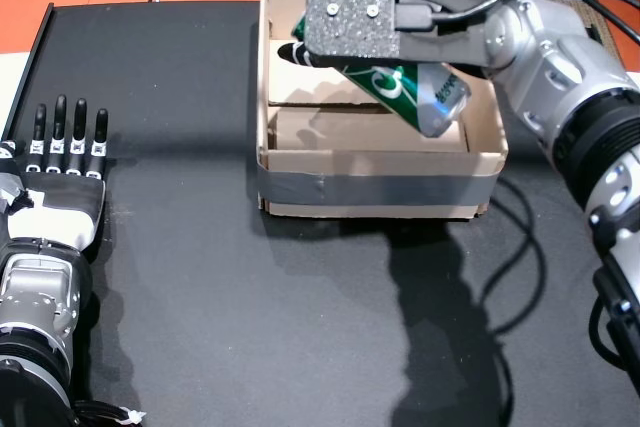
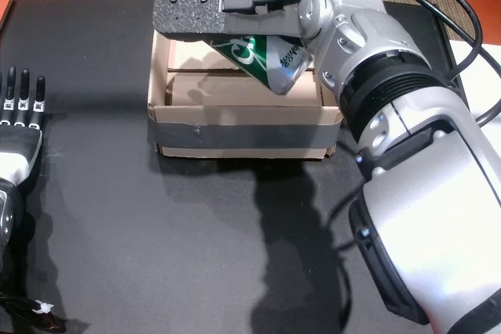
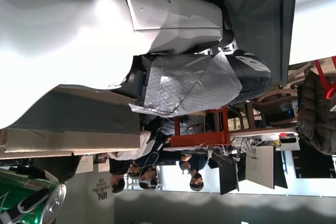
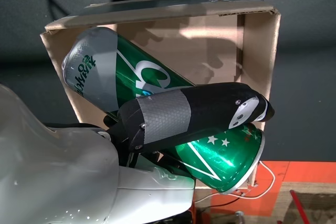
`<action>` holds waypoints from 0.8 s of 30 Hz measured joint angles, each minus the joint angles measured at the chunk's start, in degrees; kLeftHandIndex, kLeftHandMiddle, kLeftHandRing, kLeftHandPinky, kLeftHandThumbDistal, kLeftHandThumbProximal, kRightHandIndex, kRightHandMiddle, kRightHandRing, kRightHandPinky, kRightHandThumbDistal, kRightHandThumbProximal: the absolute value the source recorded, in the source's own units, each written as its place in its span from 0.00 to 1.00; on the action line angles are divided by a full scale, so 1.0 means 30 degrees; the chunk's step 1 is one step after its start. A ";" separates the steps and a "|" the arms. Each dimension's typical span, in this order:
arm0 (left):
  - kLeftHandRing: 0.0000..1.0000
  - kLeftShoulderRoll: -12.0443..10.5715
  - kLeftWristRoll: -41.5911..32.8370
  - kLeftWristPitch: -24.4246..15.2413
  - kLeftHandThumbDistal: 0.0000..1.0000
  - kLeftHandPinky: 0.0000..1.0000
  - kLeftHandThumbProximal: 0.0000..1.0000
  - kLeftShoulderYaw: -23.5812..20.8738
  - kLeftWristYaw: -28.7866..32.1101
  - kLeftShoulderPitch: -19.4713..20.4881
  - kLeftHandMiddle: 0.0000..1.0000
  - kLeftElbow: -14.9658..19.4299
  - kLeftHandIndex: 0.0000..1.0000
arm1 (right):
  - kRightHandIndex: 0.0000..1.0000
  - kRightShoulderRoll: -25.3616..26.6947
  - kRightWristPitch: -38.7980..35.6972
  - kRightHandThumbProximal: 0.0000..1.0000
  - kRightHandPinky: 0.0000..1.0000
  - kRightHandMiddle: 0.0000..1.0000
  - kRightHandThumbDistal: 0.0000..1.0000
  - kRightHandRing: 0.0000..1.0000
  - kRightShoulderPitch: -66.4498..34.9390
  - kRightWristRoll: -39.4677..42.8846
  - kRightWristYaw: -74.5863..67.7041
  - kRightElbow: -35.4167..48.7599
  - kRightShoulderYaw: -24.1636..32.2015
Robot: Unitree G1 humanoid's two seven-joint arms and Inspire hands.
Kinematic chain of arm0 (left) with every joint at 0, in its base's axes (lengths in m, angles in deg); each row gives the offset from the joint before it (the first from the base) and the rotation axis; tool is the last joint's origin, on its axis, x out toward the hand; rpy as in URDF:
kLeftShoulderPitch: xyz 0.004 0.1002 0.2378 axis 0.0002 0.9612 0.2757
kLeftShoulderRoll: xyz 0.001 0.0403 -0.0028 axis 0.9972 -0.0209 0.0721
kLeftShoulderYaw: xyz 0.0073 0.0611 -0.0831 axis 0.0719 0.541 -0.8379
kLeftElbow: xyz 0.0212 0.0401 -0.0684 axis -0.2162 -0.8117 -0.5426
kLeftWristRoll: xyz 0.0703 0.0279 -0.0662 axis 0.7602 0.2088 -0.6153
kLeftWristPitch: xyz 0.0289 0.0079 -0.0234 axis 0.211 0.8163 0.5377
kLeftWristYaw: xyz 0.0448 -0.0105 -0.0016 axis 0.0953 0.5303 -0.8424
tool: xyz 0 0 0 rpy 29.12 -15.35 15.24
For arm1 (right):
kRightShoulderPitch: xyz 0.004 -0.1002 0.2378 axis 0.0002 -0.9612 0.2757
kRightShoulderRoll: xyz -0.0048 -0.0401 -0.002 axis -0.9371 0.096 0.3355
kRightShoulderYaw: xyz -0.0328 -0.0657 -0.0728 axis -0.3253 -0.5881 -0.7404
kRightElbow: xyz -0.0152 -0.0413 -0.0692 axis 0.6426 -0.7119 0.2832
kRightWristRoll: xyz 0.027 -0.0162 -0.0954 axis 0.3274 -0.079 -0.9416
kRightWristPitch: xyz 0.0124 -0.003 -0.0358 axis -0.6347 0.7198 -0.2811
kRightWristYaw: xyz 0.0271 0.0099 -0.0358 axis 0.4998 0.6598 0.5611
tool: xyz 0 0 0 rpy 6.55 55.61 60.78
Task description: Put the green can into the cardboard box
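A black table (image 1: 200, 277) fills both head views, and near its far edge stands the cardboard box (image 1: 380, 187), open at the top, its front wall banded with grey tape. The right arm (image 2: 407, 138) reaches in from the side and ends over the box opening. The right hand (image 1: 400, 22) is clamped around the green can (image 1: 410, 87); in the right wrist view a padded thumb (image 4: 194, 111) presses across the can's side. The can hangs tilted above the box's inside, its silver end lowest, and I cannot tell whether it touches the floor of the box. The left hand (image 1: 60, 162) lies flat on the table, well apart from the box, fingers straight, holding nothing. By my reading the placing step is in hand: the next move calls for lowering the can between the walls, then loosening the fingers so it settles inside rather than catching on the rim.
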 measured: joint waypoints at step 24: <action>0.71 -0.0142 -0.0009 -0.0140 0.00 0.82 1.00 -0.0037 -0.0131 -0.0082 0.57 0.0004 0.53 | 0.56 0.0290 -0.3862 0.81 0.60 0.50 0.85 0.53 -0.0351 -0.0612 -0.4304 0.0017 -0.1153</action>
